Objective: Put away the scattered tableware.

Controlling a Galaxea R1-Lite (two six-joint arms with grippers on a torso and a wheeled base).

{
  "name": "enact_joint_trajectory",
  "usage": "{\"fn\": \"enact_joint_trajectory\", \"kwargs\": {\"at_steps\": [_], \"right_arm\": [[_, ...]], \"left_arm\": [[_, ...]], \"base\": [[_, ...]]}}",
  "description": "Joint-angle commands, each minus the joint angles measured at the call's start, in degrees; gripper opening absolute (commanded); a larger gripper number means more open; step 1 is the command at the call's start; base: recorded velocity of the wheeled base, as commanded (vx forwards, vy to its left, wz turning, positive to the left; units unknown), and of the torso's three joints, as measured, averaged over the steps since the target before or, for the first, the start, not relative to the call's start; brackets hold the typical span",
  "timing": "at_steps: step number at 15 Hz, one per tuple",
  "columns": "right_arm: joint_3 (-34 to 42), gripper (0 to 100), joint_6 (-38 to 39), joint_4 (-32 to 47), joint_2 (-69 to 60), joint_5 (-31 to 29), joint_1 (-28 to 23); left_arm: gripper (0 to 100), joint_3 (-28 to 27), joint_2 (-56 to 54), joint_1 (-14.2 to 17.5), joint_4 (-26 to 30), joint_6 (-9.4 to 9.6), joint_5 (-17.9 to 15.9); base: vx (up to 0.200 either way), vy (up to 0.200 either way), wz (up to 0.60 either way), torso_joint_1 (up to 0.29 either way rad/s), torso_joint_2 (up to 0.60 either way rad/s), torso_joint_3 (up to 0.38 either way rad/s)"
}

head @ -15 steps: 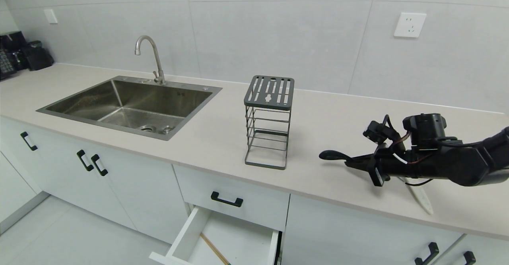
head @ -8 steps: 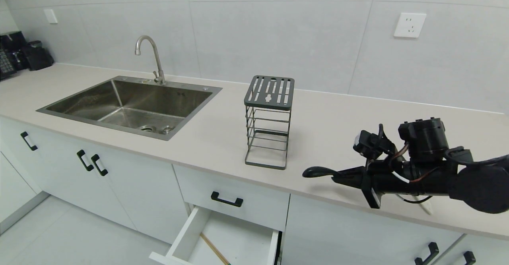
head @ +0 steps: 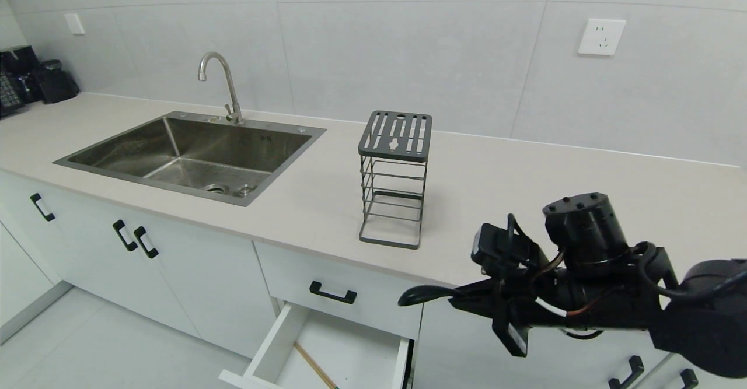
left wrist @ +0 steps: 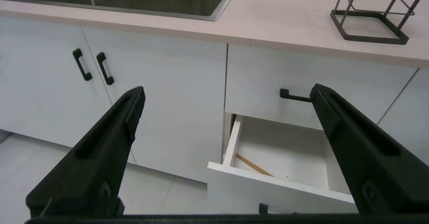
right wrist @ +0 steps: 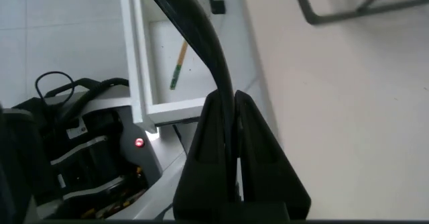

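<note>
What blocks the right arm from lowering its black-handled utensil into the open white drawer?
Likely nothing, so yes. The right gripper, shut on the black-handled utensil, hangs in front of the beige counter, above and right of the open white drawer, which holds a thin wooden stick.

Spoon black; rack (head: 395, 144) dark grey; countertop (head: 496, 179) beige; drawer (head: 269, 342) white; sink (head: 233, 144) steel-grey.

One utensil (head: 423, 295) (black-handled), one rack (head: 394, 179) — one drawer (head: 267, 345)
</note>
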Motion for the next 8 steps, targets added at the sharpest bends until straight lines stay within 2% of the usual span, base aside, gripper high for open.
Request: {"fn": "enact_joint_trajectory", "kwargs": {"at_steps": [1,6,8], "right_arm": [[-1.2,0,2.2,-0.2,2.4,-1.5,5.6],[-3.1,0,3.9,-0.5,6.5,-3.6,10.9],[-6.9,0,4.2,-0.5,8.8,-4.7,12.0]], "left_arm": [[100,0.0,0.1,0.0,0.0,0.0,0.0],[100,0.0,0.1,0.0,0.0,0.0,0.0],[100,0.0,0.1,0.0,0.0,0.0,0.0]], "base": [[0.0,0.0,0.0,0.0,0.0,0.0],[0.0,0.0,0.0,0.0,0.0,0.0],[0.0,0.0,0.0,0.0,0.0,0.0]]}}
